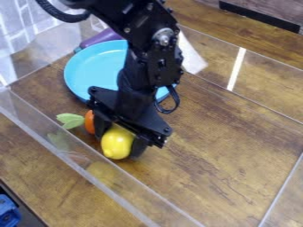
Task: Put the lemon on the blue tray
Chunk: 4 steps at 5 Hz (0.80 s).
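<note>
The lemon (113, 147), a small bright-yellow oval, sits between the black fingers of my gripper (123, 140), which is shut on it and points steeply down. It is low over the wooden table, and I cannot tell whether it touches the wood. The blue tray (95, 69), a large round shallow dish, lies behind and to the upper left of the gripper. The black arm covers its right edge.
An orange carrot (84, 122) with green leaves lies right beside the lemon on its left. A purple object (106, 37) sits behind the tray. A clear plastic wall (48, 133) runs along the table's near left edge.
</note>
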Available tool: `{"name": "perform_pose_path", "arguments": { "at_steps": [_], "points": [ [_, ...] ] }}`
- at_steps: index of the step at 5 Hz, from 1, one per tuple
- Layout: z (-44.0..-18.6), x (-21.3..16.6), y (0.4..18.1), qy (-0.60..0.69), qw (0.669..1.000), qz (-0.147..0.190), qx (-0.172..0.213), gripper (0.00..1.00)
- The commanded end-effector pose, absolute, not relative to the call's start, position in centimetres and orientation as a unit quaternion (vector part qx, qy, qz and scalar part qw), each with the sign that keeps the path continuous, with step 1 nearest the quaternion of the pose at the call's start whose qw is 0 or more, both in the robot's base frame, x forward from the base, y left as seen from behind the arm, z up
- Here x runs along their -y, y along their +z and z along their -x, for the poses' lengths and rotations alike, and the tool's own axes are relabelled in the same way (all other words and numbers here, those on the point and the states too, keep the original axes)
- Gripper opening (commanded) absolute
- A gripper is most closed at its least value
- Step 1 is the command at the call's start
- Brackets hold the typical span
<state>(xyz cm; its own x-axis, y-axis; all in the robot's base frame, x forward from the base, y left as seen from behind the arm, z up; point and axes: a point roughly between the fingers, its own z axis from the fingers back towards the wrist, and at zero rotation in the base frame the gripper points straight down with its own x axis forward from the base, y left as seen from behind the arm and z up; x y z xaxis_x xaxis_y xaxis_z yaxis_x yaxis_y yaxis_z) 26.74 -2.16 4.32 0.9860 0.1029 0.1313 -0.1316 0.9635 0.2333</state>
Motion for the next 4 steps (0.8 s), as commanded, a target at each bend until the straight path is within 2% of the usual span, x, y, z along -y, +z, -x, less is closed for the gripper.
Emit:
{"name": "perform_pose_path", "arguments": {
  "at_steps": [1, 2, 3, 4],
  "points": [
    [-27.3, 1.4, 5.9, 0.077, 0.987, -0.116, 0.083, 0.0],
    [-27.4, 1.3, 6.4, 0.076, 0.987, -0.119, 0.083, 0.0],
    [-27.8, 0.5, 7.5, 0.091, 0.984, -0.125, 0.085, 0.0],
    [-29.3, -1.0, 10.6, 0.115, 0.979, -0.134, 0.103, 0.0]
  ]
}}
